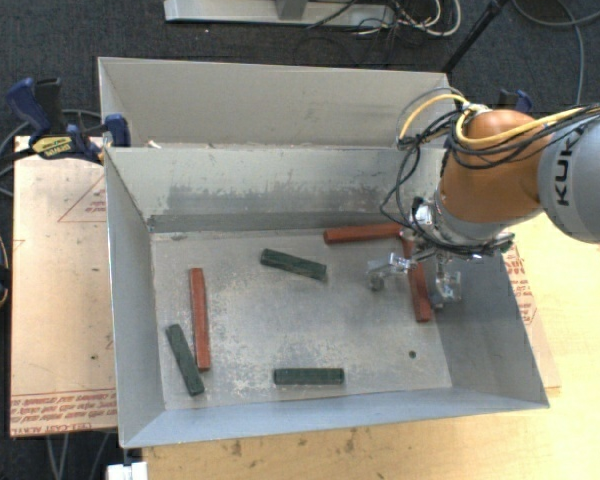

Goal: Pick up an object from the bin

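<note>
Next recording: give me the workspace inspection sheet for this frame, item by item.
Surface: grey metal bin, scuffed floor.
Job's things: red-brown stick at the right, under the gripper.
Clutter: back red-brown stick by the back wall; left red-brown stick; centre green stick; front-left green stick; front green stick.
Grippers: gripper open, one finger on either side of the red-brown stick.
Cables: yellow and black wrist cables looped on the arm.
Surroundings: floor cables beyond the bin.

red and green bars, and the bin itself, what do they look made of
Red-brown flat bars: probably painted wood or plastic, matte, no glints; can't tell which. Dark green flat bars: same dull look. Grey bin: sheet metal, thin folded walls, scuffed dull floor.
</note>
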Controlling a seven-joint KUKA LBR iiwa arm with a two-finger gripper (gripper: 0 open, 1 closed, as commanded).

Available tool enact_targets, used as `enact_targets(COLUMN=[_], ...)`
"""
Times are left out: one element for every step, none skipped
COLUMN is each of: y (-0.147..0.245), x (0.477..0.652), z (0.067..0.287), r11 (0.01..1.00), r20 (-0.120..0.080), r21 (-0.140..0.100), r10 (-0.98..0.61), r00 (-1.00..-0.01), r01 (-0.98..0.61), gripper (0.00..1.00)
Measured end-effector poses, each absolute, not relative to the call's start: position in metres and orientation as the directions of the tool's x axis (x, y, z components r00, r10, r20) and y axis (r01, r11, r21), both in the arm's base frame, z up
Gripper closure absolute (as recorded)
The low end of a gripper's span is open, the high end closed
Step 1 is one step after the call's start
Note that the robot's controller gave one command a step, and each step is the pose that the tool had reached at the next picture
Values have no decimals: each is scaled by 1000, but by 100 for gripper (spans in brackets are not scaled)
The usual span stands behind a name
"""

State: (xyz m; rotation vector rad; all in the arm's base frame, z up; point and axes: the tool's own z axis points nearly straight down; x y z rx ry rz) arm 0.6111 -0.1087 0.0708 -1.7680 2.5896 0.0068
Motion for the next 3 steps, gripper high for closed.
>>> enact_targets(y=[-107, -111, -110], x=[652, 651, 642], z=[71, 71, 204], r11=[72, 74, 60], r20=[-11, -4, -1], r21=[0, -2, -11], r10=[-997, -997, -998], r00=[-72, -74, -60], r01=[-997, -997, -998], gripper=[0, 100, 100])
